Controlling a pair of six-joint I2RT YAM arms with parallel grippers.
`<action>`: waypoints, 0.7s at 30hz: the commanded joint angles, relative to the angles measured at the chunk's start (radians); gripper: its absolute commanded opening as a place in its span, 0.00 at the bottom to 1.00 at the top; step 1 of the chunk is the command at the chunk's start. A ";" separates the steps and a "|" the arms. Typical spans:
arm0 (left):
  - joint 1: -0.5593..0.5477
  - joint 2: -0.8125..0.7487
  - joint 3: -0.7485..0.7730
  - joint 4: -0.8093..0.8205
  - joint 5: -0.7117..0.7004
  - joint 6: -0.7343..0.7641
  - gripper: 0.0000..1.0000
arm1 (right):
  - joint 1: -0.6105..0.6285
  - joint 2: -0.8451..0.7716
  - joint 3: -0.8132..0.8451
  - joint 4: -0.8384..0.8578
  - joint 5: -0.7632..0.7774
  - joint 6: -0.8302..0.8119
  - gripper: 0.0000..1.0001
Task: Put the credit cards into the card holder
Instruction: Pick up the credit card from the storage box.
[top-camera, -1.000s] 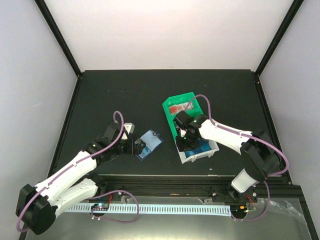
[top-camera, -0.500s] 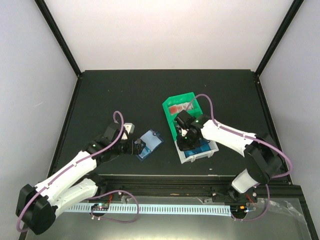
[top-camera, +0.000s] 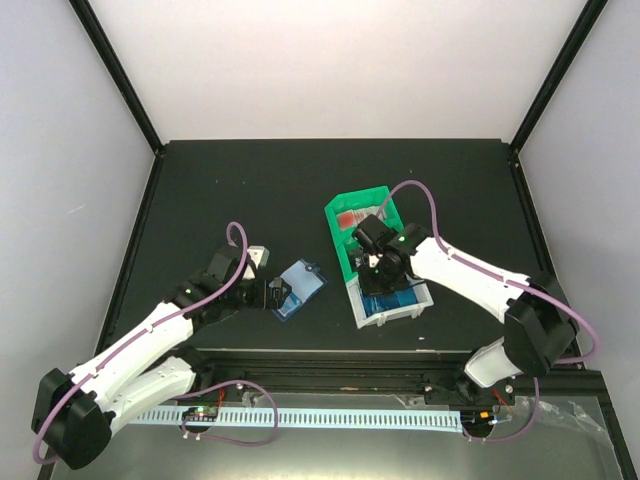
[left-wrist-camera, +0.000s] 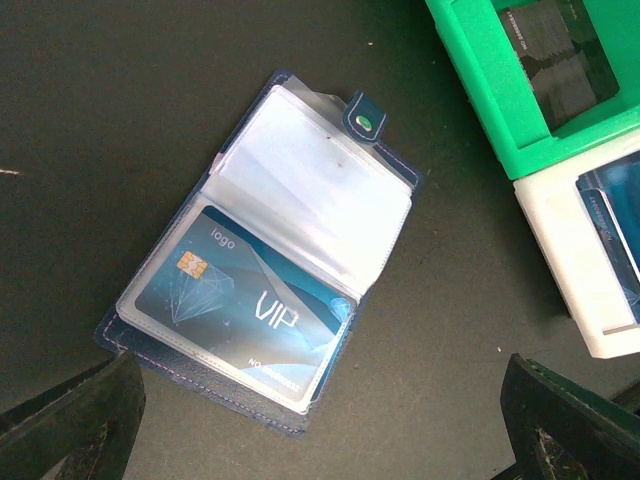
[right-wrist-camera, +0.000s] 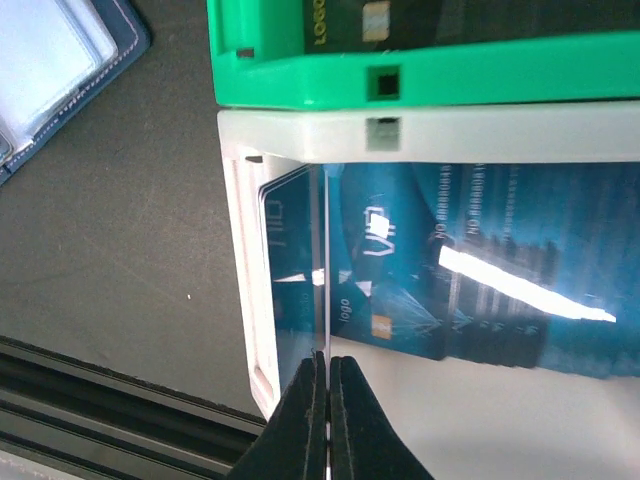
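Spanning the top view, the dark surface (top-camera: 250, 180) carries a green bin (top-camera: 345, 225) and a white bin (top-camera: 428, 296) right of centre. The card holder (left-wrist-camera: 300, 190) lies open at lower centre with one of the credit cards (left-wrist-camera: 240, 310) already sleeved. Others lie in the white bin, where the right gripper (right-wrist-camera: 327, 365) is clenched on one's edge. The left gripper (left-wrist-camera: 320, 430) hangs spread wide beside the card holder.

Overhead view was bright & evenly lit from above: pale walls (top-camera: 350, 70) vs. dark matte table (top-camera: 250, 190), w/ soft, short shadows. Left wrist view was sharp mid-frame; clear plastic on the card holder (left-wrist-camera: 300, 200) showed mild sheen, while the fingers (left-wrist-camera: 70, 425) of the left tool (left-wrist-camera: 320, 425) were blurry at the bottom corners. Right wrist view had a white glare streak across the credit cards (right-wrist-camera: 450, 250); right tool (right-wrist-camera: 327, 365) tips were soft.
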 joint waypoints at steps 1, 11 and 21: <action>0.006 -0.023 0.014 0.021 0.017 0.014 0.99 | 0.005 -0.054 0.089 -0.136 0.129 -0.026 0.01; 0.009 -0.061 0.136 0.069 0.251 -0.023 0.99 | 0.003 -0.171 0.230 0.017 -0.223 -0.162 0.01; 0.046 -0.154 0.169 0.412 0.645 -0.289 0.92 | 0.002 -0.271 0.096 0.565 -0.730 -0.050 0.01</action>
